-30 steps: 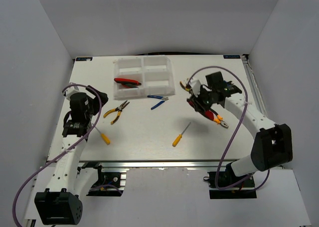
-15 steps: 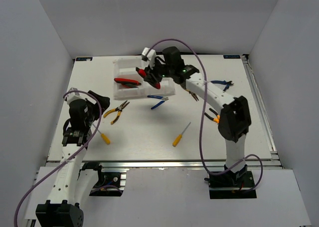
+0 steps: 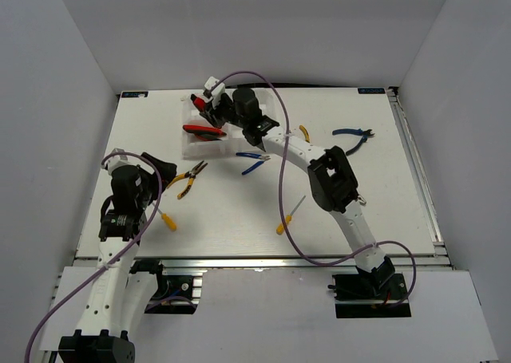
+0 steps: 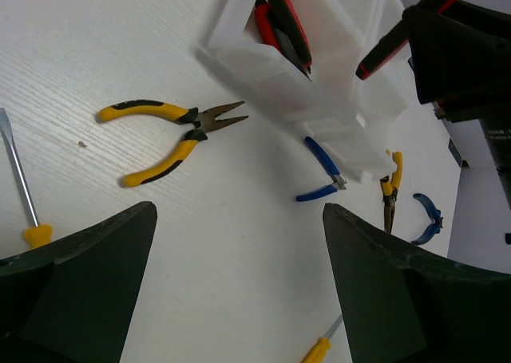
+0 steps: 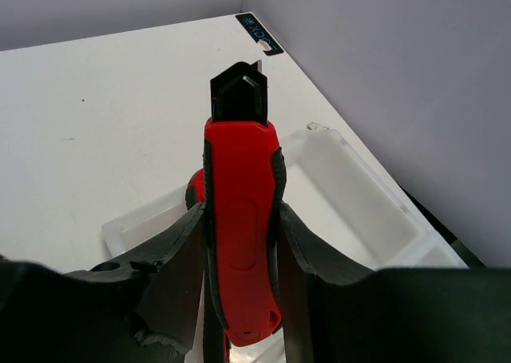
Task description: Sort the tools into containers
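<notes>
My right gripper (image 3: pixel 207 106) is shut on a red-and-black knife (image 3: pixel 197 103) and holds it above the left end of the white organiser tray (image 3: pixel 259 142). In the right wrist view the knife (image 5: pixel 238 155) stands between the fingers (image 5: pixel 172 251), over a tray compartment (image 5: pixel 351 191). Red-and-black cutters (image 3: pixel 204 130) lie in a left compartment. My left gripper (image 3: pixel 164 171) is open and empty, above the table near yellow-handled pliers (image 3: pixel 188 177), which also show in the left wrist view (image 4: pixel 172 132).
Blue-handled pliers (image 3: pixel 254 162) lie just in front of the tray. More blue pliers (image 3: pixel 351 136) and small yellow pliers (image 3: pixel 304 132) lie to the right. Two yellow-handled screwdrivers (image 3: pixel 165 218) (image 3: pixel 290 215) lie nearer the front. The right arm spans the middle of the table.
My right arm has swung from the right side of the table to over the tray's left end, carrying the red knife. The left arm has barely moved.
</notes>
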Tool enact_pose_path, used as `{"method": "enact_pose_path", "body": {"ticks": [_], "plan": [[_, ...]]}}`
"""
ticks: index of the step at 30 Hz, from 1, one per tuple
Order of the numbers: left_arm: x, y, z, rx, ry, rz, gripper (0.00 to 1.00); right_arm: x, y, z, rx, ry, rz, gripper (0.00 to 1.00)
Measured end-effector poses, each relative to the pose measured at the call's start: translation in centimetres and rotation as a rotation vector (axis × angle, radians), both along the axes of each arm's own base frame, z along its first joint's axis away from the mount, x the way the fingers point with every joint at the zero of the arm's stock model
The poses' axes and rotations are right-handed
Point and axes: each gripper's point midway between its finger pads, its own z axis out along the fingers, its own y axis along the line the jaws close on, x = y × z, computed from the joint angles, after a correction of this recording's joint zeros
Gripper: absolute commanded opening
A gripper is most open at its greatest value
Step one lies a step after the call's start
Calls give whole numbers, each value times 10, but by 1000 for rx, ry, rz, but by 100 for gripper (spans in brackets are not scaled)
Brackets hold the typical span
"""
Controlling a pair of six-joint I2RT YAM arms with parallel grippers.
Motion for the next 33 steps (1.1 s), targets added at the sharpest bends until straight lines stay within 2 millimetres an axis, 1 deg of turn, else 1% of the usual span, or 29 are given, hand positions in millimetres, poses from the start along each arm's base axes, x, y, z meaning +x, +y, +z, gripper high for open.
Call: {"method": "enact_pose_path", "body": {"ticks": [4,6,7,9,10,11,12,14,15,17,19,20,21,22,23,25,26,28,29,30,31,32,33], "plan": [[-5,1,-7,4,34,2,96,8,10,-23,8,-19,-24,1],[-7,1,-9,6,46,2,96,10,12,-32,5,-22,-29,12],[-8,1,-9,7,52,2,96,10,13,-35,1,-24,-30,24],[-9,1,-10,10,57,1,96,10,12,-40,-4,-33,-33,38],[-9,1,-10,12,60,0,96,11,12,-40,-4,-43,-34,48],[-10,1,-11,13,61,-1,96,11,11,-42,-6,-60,-34,51],[-10,1,-11,15,64,-2,96,11,10,-46,-12,-57,-34,51],[-10,1,-11,20,66,-5,96,9,8,-57,-33,-53,-32,56],[-10,1,-12,23,67,-7,96,8,7,-62,-45,-48,-28,57],[-10,1,-12,26,70,-14,96,3,3,-72,-70,-35,-22,62],[-9,0,-14,28,74,-23,96,-2,0,-73,-88,-18,-11,67],[-8,-1,-15,30,77,-29,95,-4,-2,-71,-96,-10,-3,73],[-7,-2,-16,32,81,-35,94,-7,-5,-64,-103,-2,10,87],[-6,-3,-17,33,86,-43,93,-10,-6,-56,-103,4,27,89],[-6,-4,-19,33,91,-53,88,-17,-9,-45,-110,7,60,89],[-4,-7,-23,34,105,-77,82,-37,-18,-11,-104,21,158,89],[-3,-9,-25,33,110,-91,73,-47,-25,9,-90,26,213,89],[0,-13,-29,30,119,-115,62,-67,-50,54,-60,32,309,89],[1,-15,-31,30,124,-130,53,-75,-65,76,-43,27,350,87],[3,-17,-35,27,131,-141,48,-81,-83,97,-30,17,374,83],[4,-18,-39,26,143,-156,43,-87,-102,109,-26,12,389,81],[5,-20,-44,25,161,-168,38,-97,-122,116,-32,21,405,79],[6,-21,-48,28,176,-180,38,-105,-145,118,-44,27,404,75]]}}
